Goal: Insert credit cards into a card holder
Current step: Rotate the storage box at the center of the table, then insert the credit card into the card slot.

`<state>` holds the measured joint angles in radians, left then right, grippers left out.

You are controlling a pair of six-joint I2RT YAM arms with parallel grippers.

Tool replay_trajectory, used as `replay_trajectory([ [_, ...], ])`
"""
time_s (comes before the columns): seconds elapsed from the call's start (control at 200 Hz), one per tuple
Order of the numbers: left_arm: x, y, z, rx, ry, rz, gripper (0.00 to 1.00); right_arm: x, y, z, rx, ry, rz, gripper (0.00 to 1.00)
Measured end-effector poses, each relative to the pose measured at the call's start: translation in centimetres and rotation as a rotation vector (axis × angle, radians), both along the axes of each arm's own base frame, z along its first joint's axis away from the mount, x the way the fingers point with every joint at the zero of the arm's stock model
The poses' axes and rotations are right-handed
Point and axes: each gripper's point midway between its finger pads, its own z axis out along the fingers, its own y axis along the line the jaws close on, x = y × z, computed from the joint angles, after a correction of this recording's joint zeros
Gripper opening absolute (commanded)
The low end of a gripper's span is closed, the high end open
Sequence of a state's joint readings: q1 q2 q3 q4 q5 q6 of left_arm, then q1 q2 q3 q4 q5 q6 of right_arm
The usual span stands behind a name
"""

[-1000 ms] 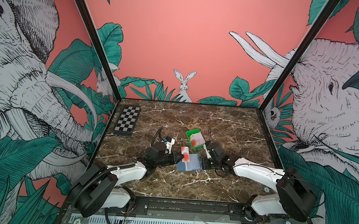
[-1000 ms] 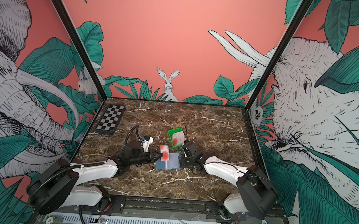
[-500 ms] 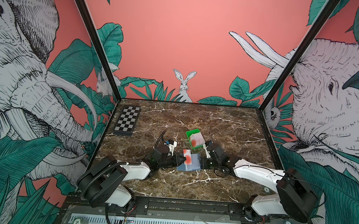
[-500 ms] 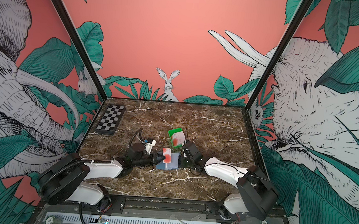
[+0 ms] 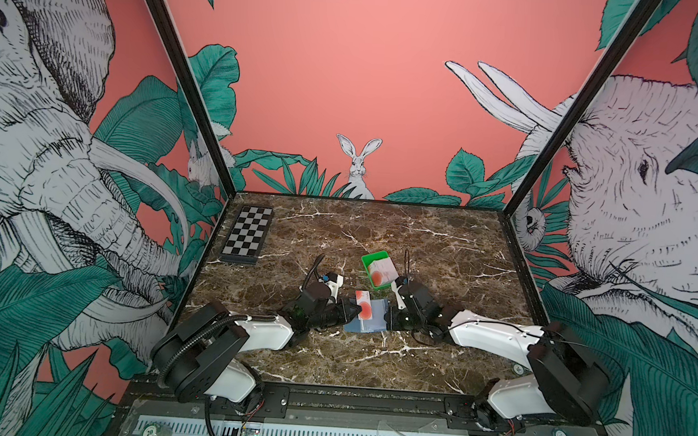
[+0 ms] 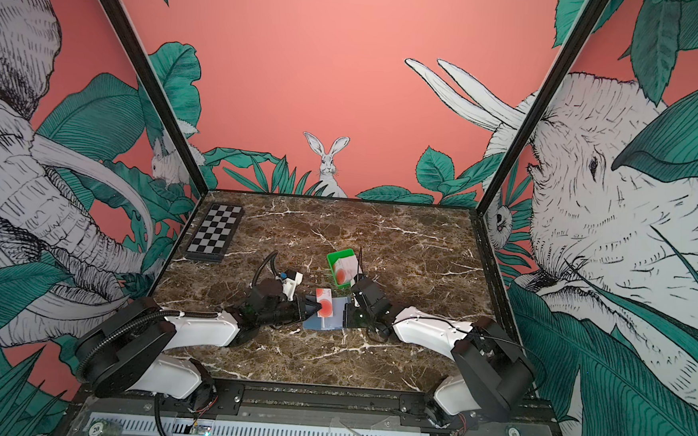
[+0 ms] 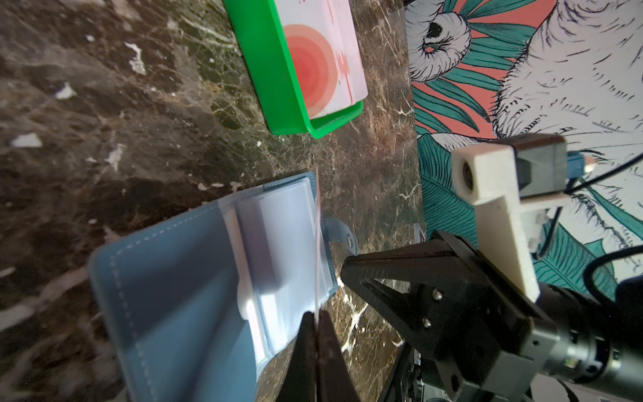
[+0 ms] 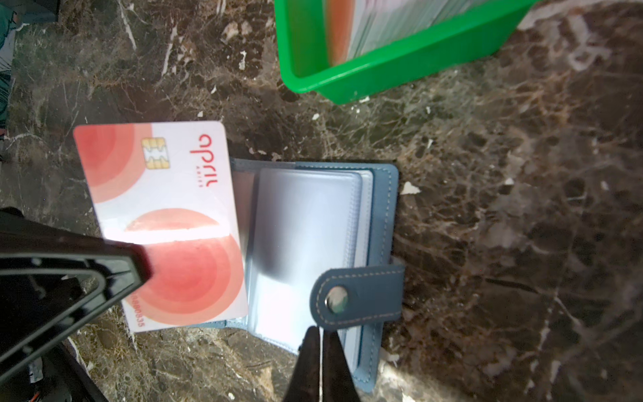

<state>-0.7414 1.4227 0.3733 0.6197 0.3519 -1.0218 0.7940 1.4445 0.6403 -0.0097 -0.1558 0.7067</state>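
On the marble table (image 5: 441, 249), your left arm (image 5: 261, 332) has stretched lower and further inward over the last second, easing its credit card (image 8: 174, 181) a little closer to the open sleeves, while your right arm (image 5: 485, 333) has edged inward too. That suggests the approach is giving way to the insertion itself; no card looks seated in a sleeve yet. The green tray (image 5: 366, 265) sits just behind, with the spare credit cards (image 5: 380, 271) stacked in it. The slate-blue card holder (image 5: 379, 314) lies open and flat between your two grippers, its clear sleeves (image 8: 306, 215) fanned over the right half and its snap tab (image 8: 365, 296) folded across them. The held card stands tilted, printed face toward the right arm, one long edge overlapping the holder's left page in the right wrist view. Your left gripper (image 7: 317, 318) is clenched on the card's other long edge. Your right gripper (image 8: 318, 334) is pressed together with no gap, tips at the sleeves' edge; you cannot tell whether it pinches a sleeve or merely pins it.
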Motion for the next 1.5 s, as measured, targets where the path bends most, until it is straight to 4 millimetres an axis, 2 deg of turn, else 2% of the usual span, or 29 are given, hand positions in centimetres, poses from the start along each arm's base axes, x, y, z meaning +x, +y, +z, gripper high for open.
replay_trajectory([
  [0.495, 0.3, 0.1, -0.3, 0.007, 0.003, 0.023, 0.00, -0.3, 0.0, -1.8, -0.034, 0.034, 0.005, 0.06],
  [1.501, -0.2, 1.0, -2.4, 0.054, 0.076, 0.056, 0.00, -0.2, -0.2, -1.9, -0.067, 0.006, -0.007, 0.08],
])
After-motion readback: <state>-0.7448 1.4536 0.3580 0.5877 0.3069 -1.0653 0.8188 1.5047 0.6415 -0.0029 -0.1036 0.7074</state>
